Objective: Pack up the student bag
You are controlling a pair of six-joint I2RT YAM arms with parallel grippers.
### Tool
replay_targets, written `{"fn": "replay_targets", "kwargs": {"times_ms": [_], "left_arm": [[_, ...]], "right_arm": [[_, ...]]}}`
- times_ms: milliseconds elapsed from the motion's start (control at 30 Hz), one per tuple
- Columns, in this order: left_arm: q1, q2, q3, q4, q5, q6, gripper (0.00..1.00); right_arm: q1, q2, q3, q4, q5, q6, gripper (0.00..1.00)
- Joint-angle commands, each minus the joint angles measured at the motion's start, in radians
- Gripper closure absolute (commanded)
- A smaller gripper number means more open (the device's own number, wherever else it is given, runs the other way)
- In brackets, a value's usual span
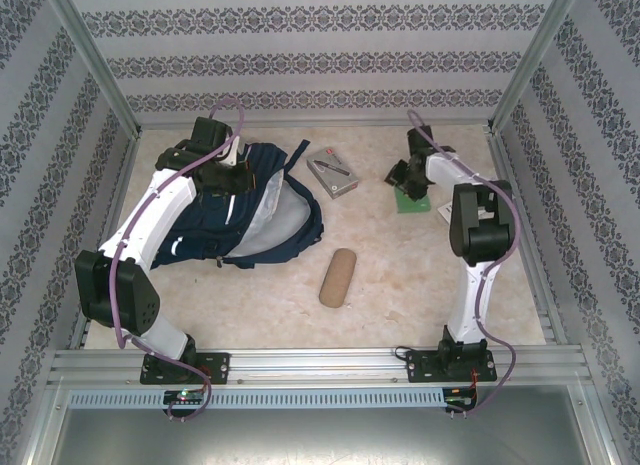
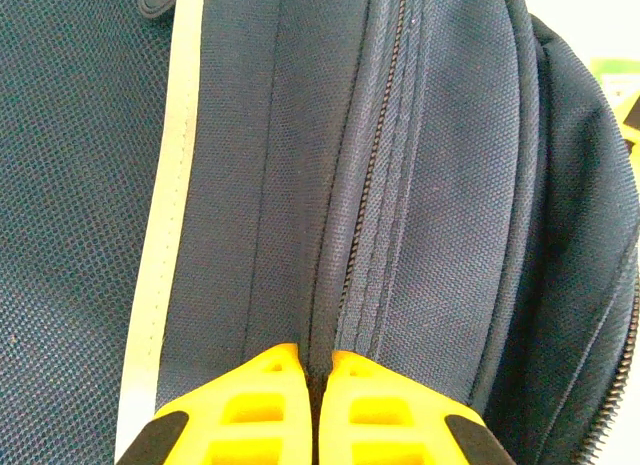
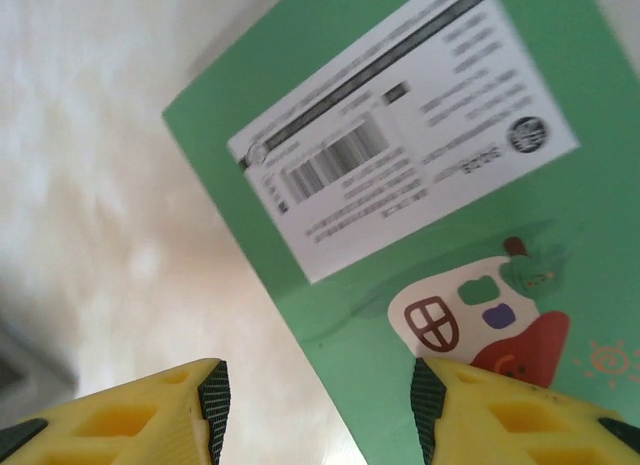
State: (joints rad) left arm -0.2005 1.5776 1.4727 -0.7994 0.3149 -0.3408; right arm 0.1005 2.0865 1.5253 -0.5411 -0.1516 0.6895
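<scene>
The student bag [image 1: 255, 210], a navy-blue backpack, lies at the left of the table, its main pocket gaping and showing grey lining. My left gripper [image 1: 235, 175] sits at the bag's upper edge. In the left wrist view its yellow fingers [image 2: 270, 405] are shut on a ridge of the student bag's [image 2: 440, 185] fabric beside a zipper, left gripper [image 2: 317, 363]. My right gripper [image 1: 405, 180] hovers over a green book [image 1: 410, 199]. In the right wrist view the right gripper [image 3: 320, 390] is open, straddling the edge of the green book [image 3: 330, 115], which lies flat and bears a white barcode label.
A grey pen box [image 1: 333, 173] lies between the bag and the green book. A tan pencil case [image 1: 338, 277] rests in the middle of the table, nearer me. A small white item [image 1: 445, 213] peeks out beside the right arm. Patterned walls enclose the table [image 1: 400, 275].
</scene>
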Motion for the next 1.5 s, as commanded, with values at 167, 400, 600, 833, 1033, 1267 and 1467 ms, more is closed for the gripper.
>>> {"fn": "replay_targets", "kwargs": {"times_ms": [167, 400, 600, 833, 1033, 1267, 1467], "left_arm": [[0.016, -0.021, -0.011, 0.023, 0.071, 0.003, 0.88], [0.015, 0.014, -0.005, 0.067, 0.136, -0.023, 0.67], [-0.042, 0.051, 0.028, 0.111, 0.174, -0.061, 0.52], [-0.2, 0.168, 0.086, 0.19, 0.166, -0.127, 0.5], [-0.316, 0.294, 0.161, 0.229, 0.141, -0.151, 0.48], [-0.394, 0.417, 0.238, 0.253, 0.146, -0.161, 0.48], [-0.441, 0.51, 0.28, 0.257, 0.151, -0.164, 0.49]], "right_arm": [[0.119, -0.26, -0.405, 0.008, -0.016, 0.111, 0.47], [0.109, -0.573, -0.727, -0.022, 0.055, 0.11, 0.46], [0.011, -0.823, -0.82, -0.064, 0.057, 0.038, 0.41], [-0.041, -0.97, -0.881, -0.144, 0.172, 0.081, 0.27], [-0.107, -0.933, -0.925, -0.051, 0.144, 0.074, 0.25], [-0.108, -0.73, -0.827, 0.07, 0.049, -0.017, 0.27], [-0.101, -0.658, -0.752, 0.104, -0.008, -0.078, 0.29]]}}
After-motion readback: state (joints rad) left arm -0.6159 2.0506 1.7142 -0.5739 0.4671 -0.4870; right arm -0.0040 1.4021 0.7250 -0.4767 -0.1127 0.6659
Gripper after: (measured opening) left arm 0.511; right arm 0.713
